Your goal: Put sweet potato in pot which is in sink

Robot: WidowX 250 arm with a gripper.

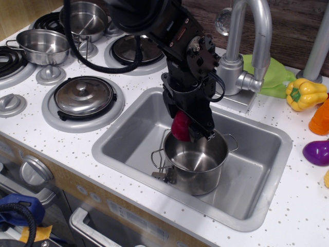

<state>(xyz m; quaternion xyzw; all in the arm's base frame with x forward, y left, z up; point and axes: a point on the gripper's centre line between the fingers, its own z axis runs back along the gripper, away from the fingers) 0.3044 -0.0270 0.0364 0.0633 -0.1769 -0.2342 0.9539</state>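
Note:
The crimson-red sweet potato [181, 126] is held in my gripper [188, 128], which is shut on it. It hangs just above the back left rim of the shiny steel pot [196, 159]. The pot stands upright inside the silver-grey sink [128, 141], with its wire loop handles at left and right. The pot's inside shows nothing but bare steel. My black arm comes down from the upper left and hides part of the sink's back wall.
A faucet [247, 46] rises behind the sink. A yellow pepper [304, 93], an orange toy [321, 118] and a purple eggplant [316, 152] lie at the right. Lidded burners [84, 96], a steel pan [43, 46] and another pot [85, 19] fill the stove at left.

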